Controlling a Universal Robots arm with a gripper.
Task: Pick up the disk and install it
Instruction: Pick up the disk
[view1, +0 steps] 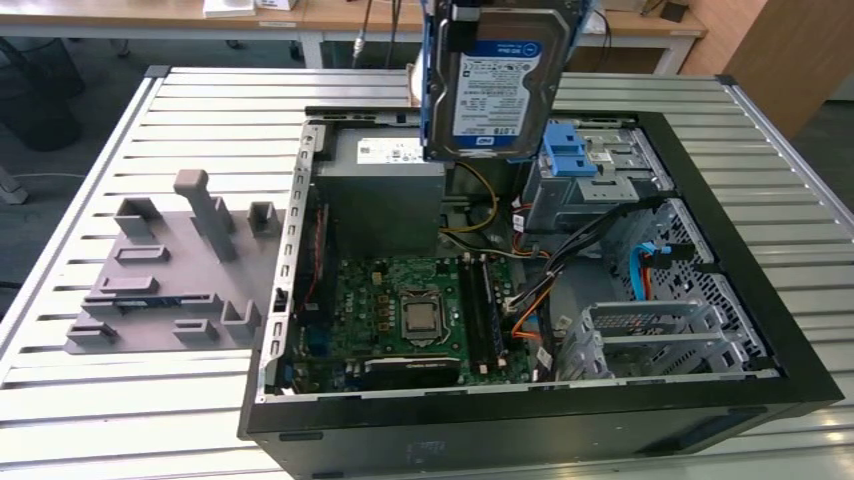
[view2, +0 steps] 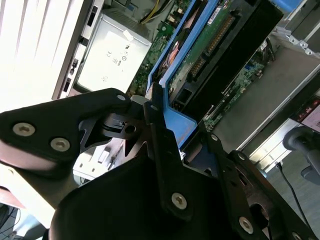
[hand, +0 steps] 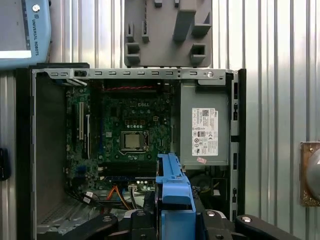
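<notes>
My gripper (hand: 176, 219) holds the disk (view1: 491, 80) tight above the open computer case (view1: 747, 395) with its green board (view1: 400, 300) inside; the exterior view shows the disk's label (view1: 501, 105), the second wrist view its underside (view2: 200, 47).

A slatted metal table (view1: 120, 150) carries an open black computer case (view1: 534, 425) lying on its side. Just beside it, toward the exterior view's left, a grey holder (view1: 160, 300) with upright blocks lies flat on the slats

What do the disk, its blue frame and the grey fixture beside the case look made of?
Disk: grey metal casing, probably, under a glossy paper label. Blue frame: smooth moulded plastic. Grey fixture: matte plastic by its uniform dull surface, though painted metal is possible.
</notes>
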